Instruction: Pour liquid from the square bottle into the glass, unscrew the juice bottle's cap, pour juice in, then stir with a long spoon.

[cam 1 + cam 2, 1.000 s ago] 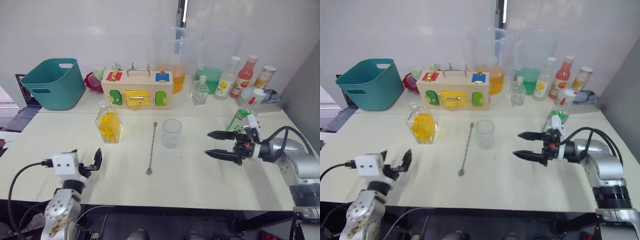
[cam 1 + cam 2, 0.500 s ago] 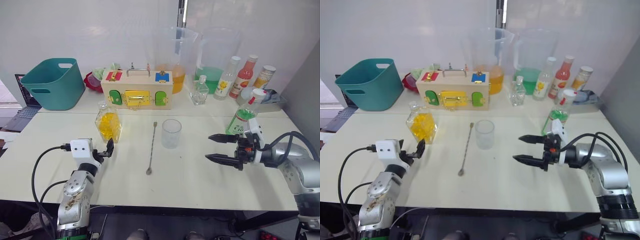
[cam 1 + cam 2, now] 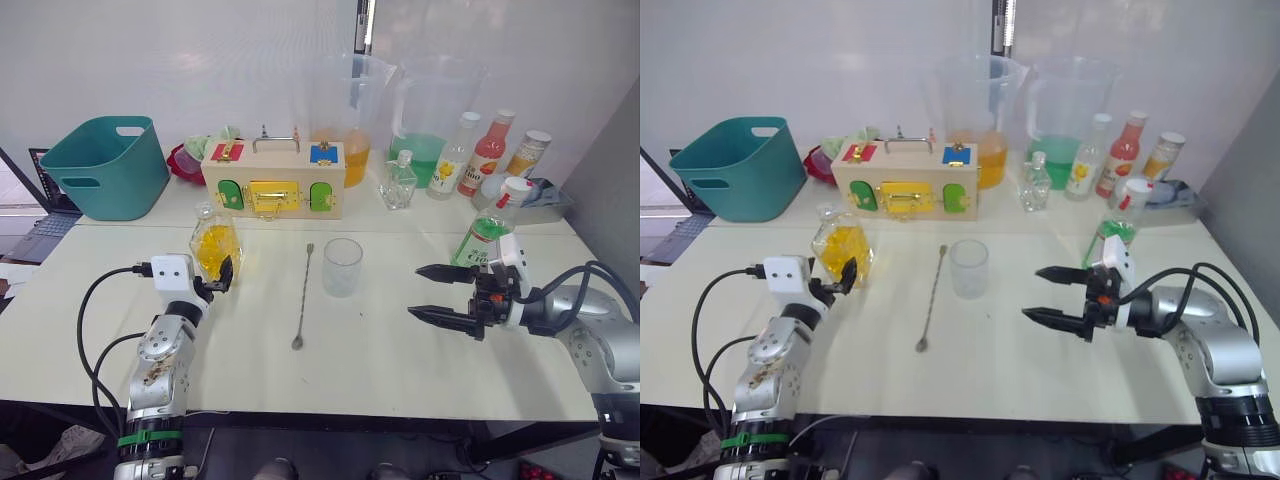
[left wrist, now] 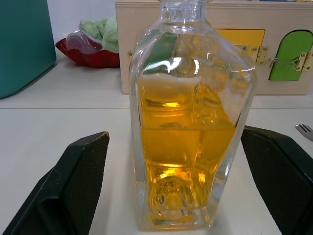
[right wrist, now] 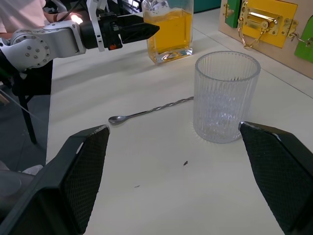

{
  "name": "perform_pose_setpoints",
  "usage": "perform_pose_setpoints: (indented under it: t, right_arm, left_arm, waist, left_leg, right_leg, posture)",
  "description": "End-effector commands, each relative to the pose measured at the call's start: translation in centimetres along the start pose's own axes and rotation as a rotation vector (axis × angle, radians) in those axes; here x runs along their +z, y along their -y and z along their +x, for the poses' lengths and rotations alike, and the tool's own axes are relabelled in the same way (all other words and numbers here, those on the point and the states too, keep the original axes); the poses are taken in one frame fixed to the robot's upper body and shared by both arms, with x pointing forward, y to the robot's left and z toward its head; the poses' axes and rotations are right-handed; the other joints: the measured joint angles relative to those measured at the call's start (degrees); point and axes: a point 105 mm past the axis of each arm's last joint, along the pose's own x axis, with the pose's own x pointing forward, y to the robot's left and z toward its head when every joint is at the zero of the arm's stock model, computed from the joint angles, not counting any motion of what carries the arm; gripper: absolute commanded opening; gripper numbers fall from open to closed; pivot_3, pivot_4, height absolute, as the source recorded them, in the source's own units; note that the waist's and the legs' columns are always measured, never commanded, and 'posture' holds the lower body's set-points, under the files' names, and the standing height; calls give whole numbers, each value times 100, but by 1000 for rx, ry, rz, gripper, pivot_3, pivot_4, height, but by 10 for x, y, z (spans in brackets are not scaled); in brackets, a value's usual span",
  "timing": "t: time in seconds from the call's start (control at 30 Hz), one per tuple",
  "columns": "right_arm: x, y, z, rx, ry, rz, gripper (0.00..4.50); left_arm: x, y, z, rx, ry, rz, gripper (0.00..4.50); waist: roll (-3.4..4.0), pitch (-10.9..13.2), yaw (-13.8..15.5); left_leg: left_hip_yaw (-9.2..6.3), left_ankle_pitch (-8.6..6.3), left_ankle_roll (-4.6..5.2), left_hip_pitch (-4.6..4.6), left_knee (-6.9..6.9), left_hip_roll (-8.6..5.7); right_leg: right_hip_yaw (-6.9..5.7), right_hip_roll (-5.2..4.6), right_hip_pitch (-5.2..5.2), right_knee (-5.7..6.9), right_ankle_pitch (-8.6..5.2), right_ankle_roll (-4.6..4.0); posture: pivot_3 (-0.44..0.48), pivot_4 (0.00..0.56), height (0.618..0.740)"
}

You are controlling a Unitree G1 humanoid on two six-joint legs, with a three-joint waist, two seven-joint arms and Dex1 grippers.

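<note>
yellow liquid fills the square bottle [image 4: 190, 122], upright at ten o'clock of the glass [image 3: 342, 266]. first step: the left gripper [image 3: 222, 275], spread, flanks it untouched and must close. right gripper [image 3: 440, 291] hangs spread at three o'clock. cream table [image 3: 380, 370], white wall.

The left end effector [image 3: 222, 273] covers the lower right corner of the square bottle [image 3: 214, 247], and in the left wrist view the bottle's mouth runs off the upper edge of the frame. At the upper left of the right wrist view the bottle's neck is cut off too. The juice bottle [image 3: 484, 233] has its base hidden behind the right end effector [image 3: 441, 292], and only the large print on its label can be read.
</note>
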Motion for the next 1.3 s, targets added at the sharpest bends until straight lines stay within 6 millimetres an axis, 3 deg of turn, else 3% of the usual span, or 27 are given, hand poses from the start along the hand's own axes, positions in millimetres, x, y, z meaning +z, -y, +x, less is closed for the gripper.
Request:
perform_pose_setpoints:
  t: [0.03, 0.23, 0.47, 0.67, 0.93, 1.07, 1.3]
  right_arm:
    - [12, -1, -5, -15, 20, -49, 4487]
    - [13, -1, -4, -33, 32, -53, 4487]
    - [12, -4, -2, -22, 29, -46, 4487]
    - [12, -4, -1, -32, 25, -53, 4500]
    - [11, -3, -1, -36, 21, -57, 4500]
    - [10, -5, 0, -18, 20, -53, 4500]
    - [11, -6, 3, 22, 26, -41, 4500]
  left_arm:
    - [23, 1, 9, -7, 77, 59, 4463]
    - [30, 1, 19, 1, 91, 64, 4463]
    - [25, 1, 31, 11, 78, 42, 4463]
    - [27, 2, 40, 14, 91, 51, 2789]
    - [36, -2, 40, 2, 124, 63, 2790]
    - [53, -1, 30, -79, 176, 39, 2790]
    - [77, 3, -8, -260, 236, 43, 2790]
  waist:
    - [-1, 0, 5]
    - [-1, 0, -2]
    - [-2, 1, -4]
    - [-4, 2, 0]
    - [-4, 2, -3]
    - [-14, 8, -26]
    - [-38, 22, -102]
  left_leg:
    - [-1, 0, 0, 0, 0, 0]
    - [-1, 0, 0, -1, 2, -1]
    - [-1, 0, 0, -1, 2, -1]
    - [-2, 0, 0, -2, 4, -2]
    - [-4, 0, 0, -2, 6, -2]
    - [-4, 1, 0, -5, 6, -1]
    - [-11, 0, 0, -41, 6, -1]
  right_leg:
    - [0, 0, 0, 0, 0, 0]
    - [0, 0, 0, 1, 1, 1]
    - [-1, 0, 0, 2, 1, 2]
    - [-1, 0, 0, 2, 1, 2]
    - [-2, 0, -1, 4, 2, 3]
    - [-2, 0, -5, 5, 2, 3]
    - [0, 0, -47, 10, 8, -1]
  posture:
    - [0, 150, 740]
    - [0, 150, 740]
    - [0, 150, 740]
    - [0, 150, 740]
    - [0, 150, 740]
    - [0, 150, 740]
    - [0, 150, 740]
